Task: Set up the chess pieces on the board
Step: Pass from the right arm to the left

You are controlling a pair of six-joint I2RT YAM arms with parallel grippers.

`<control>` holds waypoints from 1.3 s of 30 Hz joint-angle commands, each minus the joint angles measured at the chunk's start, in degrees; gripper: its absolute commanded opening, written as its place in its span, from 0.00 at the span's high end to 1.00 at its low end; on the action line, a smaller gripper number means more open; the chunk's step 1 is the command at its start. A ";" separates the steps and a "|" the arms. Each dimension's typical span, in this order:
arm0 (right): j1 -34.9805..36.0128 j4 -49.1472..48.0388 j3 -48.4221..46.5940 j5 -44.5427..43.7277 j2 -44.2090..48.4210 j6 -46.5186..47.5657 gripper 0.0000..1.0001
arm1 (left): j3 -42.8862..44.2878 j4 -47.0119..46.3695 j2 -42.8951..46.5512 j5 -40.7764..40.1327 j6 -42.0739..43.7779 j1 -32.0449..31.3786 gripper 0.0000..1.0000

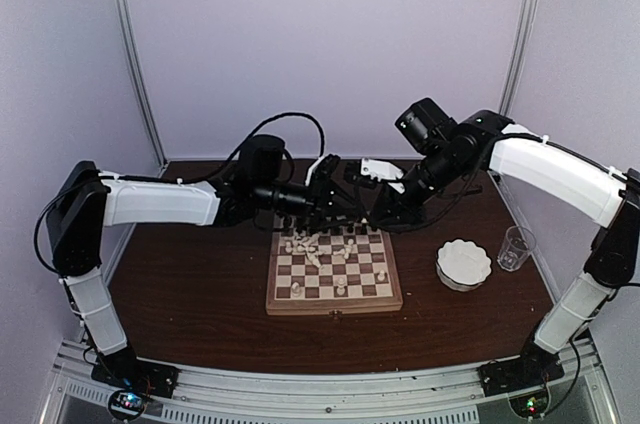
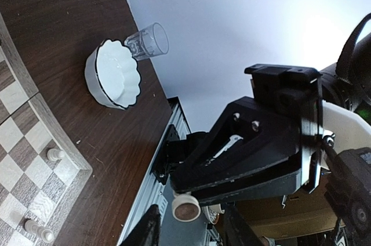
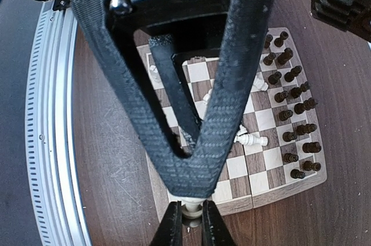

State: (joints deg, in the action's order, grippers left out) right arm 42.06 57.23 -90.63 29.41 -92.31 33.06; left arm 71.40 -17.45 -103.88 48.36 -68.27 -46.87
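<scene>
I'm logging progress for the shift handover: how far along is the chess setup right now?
Done: the dark pieces stand in two rows along one edge of the board. In hand: the right end effector grips one cream piece. To do: most cream pieces lie toppled mid-board; only a few upright ones stand on the near squares. Roughly half done.

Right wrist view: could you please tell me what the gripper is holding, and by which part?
The right gripper pinches a cream-white chess piece by its sides, between the fingertips; its round base is left free.
</scene>
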 commanded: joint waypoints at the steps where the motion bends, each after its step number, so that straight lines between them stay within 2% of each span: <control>1: 0.38 0.75 -1.76 -1.20 -0.85 0.51 0.92 | 2.59 0.12 -1.34 2.74 0.92 -0.84 0.64; 16: 0.97 0.80 -1.07 -1.42 0.48 1.09 0.91 | 4.10 1.79 -3.13 3.04 1.21 -2.32 0.73; 30: 1.52 0.74 0.26 -1.35 1.71 2.09 0.91 | 4.02 1.23 -3.18 2.53 1.20 -2.35 0.89; 32: 1.52 0.61 0.05 -1.48 1.77 1.87 0.87 | 4.10 0.92 -3.33 2.46 1.49 -2.35 0.92; 34: 0.41 0.59 -0.85 -1.27 2.15 -0.67 0.79 | 3.97 0.02 -3.27 2.25 1.73 -2.35 0.93; 39: -11.61 -3.12 -1.66 15.26 6.66 -8.29 0.57 | 3.05 -5.74 -2.02 0.90 2.16 -2.35 0.95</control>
State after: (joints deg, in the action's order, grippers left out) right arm 39.18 58.08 -90.76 32.69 -91.37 31.40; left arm 73.87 -16.10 -106.74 50.24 -67.68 -48.88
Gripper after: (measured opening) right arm 0.377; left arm 0.154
